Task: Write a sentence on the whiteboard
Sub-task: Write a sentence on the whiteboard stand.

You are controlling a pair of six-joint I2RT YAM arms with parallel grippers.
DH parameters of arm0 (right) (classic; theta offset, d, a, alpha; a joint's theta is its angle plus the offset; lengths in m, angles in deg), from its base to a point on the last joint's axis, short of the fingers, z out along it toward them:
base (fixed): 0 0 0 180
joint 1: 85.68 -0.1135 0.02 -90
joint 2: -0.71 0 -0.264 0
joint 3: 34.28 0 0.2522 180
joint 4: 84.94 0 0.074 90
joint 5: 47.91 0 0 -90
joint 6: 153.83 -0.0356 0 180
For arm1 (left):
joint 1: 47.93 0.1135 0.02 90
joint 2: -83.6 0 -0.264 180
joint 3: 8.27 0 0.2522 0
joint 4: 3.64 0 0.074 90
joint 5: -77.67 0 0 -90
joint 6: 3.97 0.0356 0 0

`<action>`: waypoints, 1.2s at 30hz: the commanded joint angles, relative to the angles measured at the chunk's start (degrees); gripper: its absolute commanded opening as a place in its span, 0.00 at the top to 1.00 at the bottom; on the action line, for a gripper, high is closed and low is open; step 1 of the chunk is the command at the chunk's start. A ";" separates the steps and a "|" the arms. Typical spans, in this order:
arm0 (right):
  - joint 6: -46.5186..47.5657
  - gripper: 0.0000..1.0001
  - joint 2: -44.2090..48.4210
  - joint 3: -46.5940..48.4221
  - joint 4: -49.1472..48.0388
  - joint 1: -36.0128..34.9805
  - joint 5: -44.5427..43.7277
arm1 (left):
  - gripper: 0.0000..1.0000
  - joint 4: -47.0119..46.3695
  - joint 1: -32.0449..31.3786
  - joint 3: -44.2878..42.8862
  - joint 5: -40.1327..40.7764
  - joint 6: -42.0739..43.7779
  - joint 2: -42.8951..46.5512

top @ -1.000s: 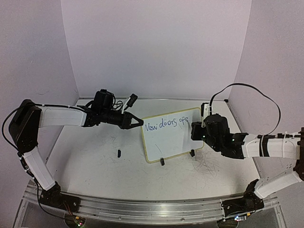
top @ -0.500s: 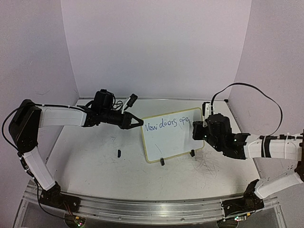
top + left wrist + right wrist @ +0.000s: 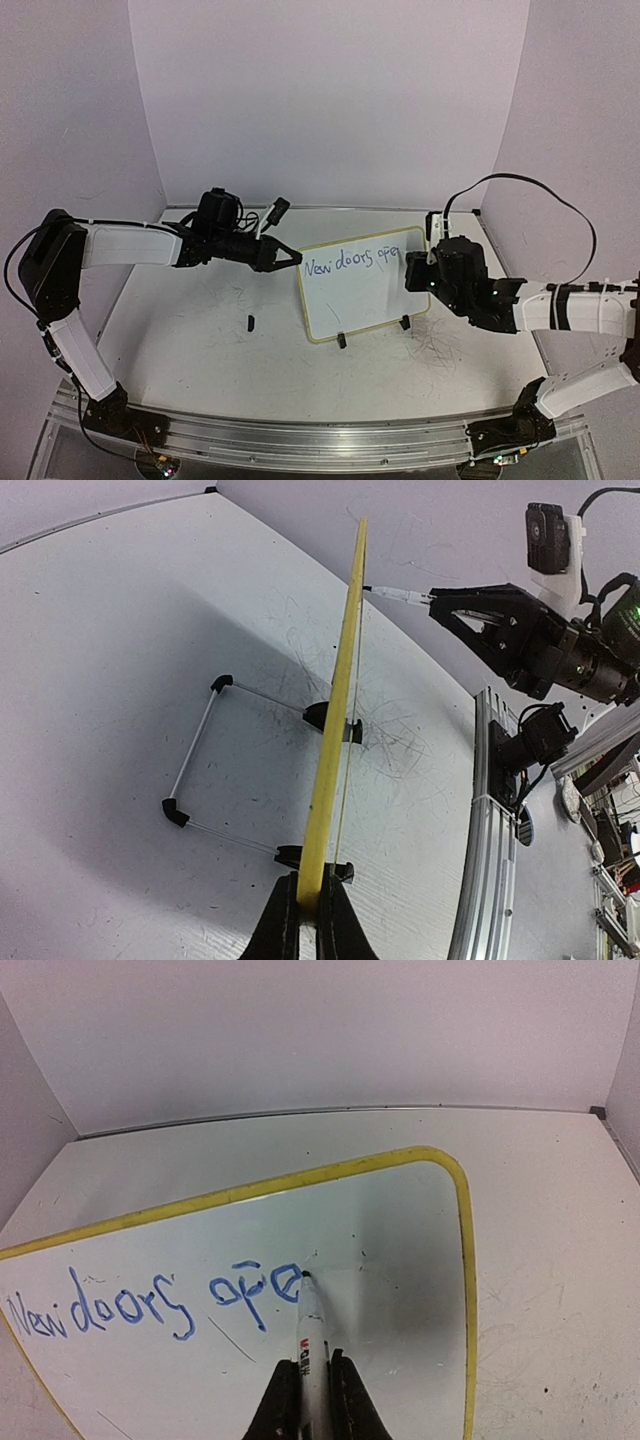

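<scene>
The whiteboard stands tilted on its black feet at mid table, with a yellowish frame. The sentence in blue reads "New doors ope" along its top. My left gripper is shut on the board's left edge; in the left wrist view the gripper pinches the yellow frame seen edge-on. My right gripper is shut on a white marker. The marker's tip touches the board just right of the "e" of the sentence. The right gripper is close in front of the whiteboard.
A small black marker cap lies on the table left of the board. Grey scribble marks cover the table to the right. A wire stand props the board from behind. An aluminium rail runs along the near edge. Walls close in on three sides.
My right gripper has moved slightly right and up along the board with the marker, finishing the "e". The left arm and the board have not moved.
</scene>
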 commanded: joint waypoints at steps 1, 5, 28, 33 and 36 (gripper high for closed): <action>0.75 1.00 -0.20 2.81 -1.52 0.59 -1.70 | 1.00 3.31 -0.80 0.40 0.37 2.31 1.42; 0.69 1.00 -1.31 3.18 -1.52 0.81 -1.58 | 1.00 3.31 -0.82 0.42 0.40 2.31 1.43; -3.78 1.00 -0.04 -1.52 0.50 0.82 0.67 | 1.00 3.40 -0.83 0.39 0.44 2.40 1.64; -3.35 1.00 -0.33 -0.60 0.40 0.82 0.58 | 1.00 3.39 -0.91 0.46 0.42 2.40 1.61; -2.83 1.00 -0.57 0.46 -0.26 0.82 0.50 | 1.00 3.40 -0.93 0.43 0.49 2.40 1.68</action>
